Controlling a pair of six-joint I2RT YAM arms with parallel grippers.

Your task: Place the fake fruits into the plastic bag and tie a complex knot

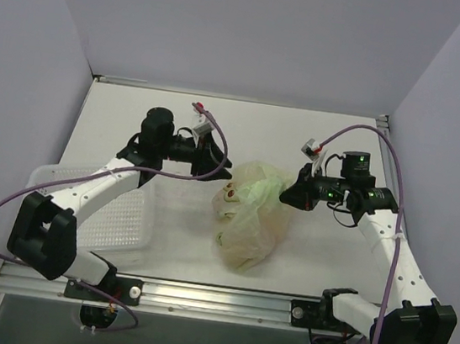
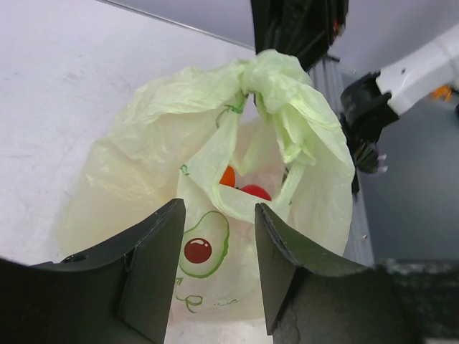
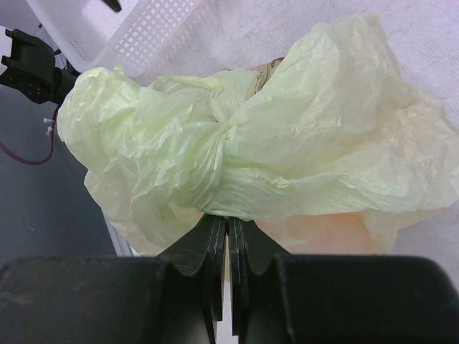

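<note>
Knot [image 2: 247, 89] lies straight ahead of your left gripper [image 2: 219, 215].
Its fingers [image 2: 150, 265] stand half open; your right gripper [image 3: 226, 226] pinches the bag [image 3: 344, 129] just beside the knot.

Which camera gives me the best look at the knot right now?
Right wrist: the knot sits centred, its cinched twist facing the lens above the shut right gripper. Left wrist shows it smaller, between loose folds of the plastic bag. Top external shows only the bag's outline; the knot is too small to make out.
</note>
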